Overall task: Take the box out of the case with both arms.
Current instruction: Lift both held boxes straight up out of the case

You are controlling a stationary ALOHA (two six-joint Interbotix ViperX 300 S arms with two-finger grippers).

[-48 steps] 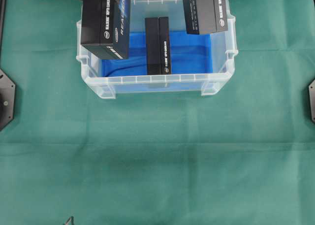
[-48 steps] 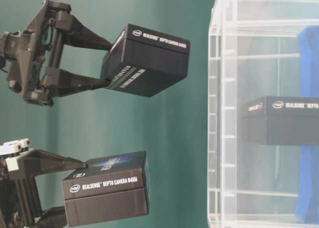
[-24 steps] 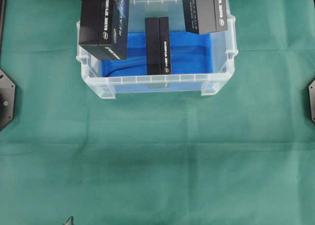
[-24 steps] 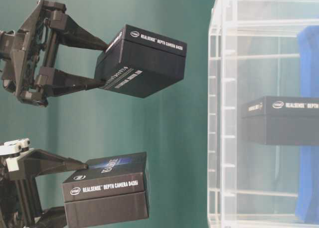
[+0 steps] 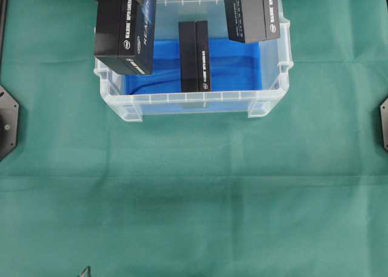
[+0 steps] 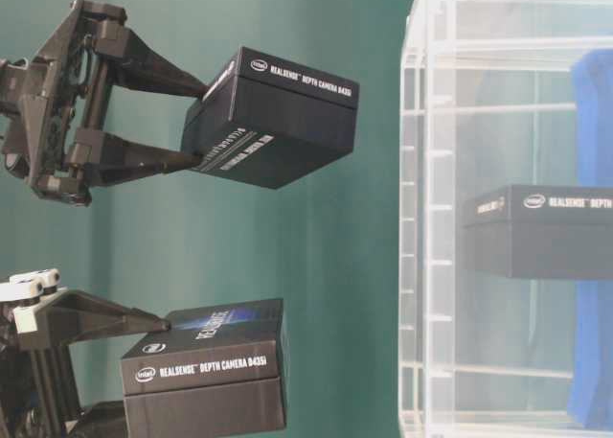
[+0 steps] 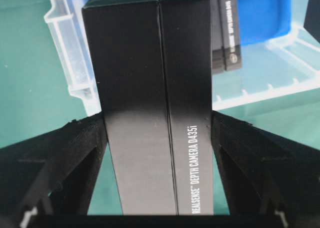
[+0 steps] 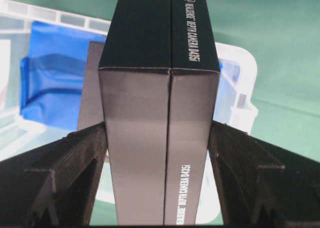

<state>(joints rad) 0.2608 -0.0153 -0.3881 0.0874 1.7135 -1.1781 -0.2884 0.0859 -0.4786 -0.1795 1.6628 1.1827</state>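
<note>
Your left tool (image 6: 144, 361) is clamped across the narrow sides of one black box (image 5: 124, 31), and your right tool (image 6: 187, 112) pinches a second box (image 5: 251, 13) the same way. Both wrist views show a finger pressed flat against each long face, so the grips look square and centred. Each box hangs in the air above the case (image 5: 194, 101), lifted clear of its rim: the left one over the case's left wall, the right one over the far right corner. Holding them by the flat faces makes sense, since the cartons are smooth, printed card with sharp edges and give the fingers a broad, even surface. The right box is tilted a little in the table-level view; the left one sits nearly level.

A third box (image 5: 194, 56) stands on edge in the middle of the case, on the blue sheet (image 5: 236, 71), apart from every wall. So, judging by this, you have two boxes out and one left inside.

The case is a clear, slightly cloudy plastic tub with a moulded, ribbed rim and side handles. It sits near the far edge of the tabletop (image 5: 194, 198), which is covered in a green cloth with faint creases. The blue sheet is rumpled into soft folds.
</note>
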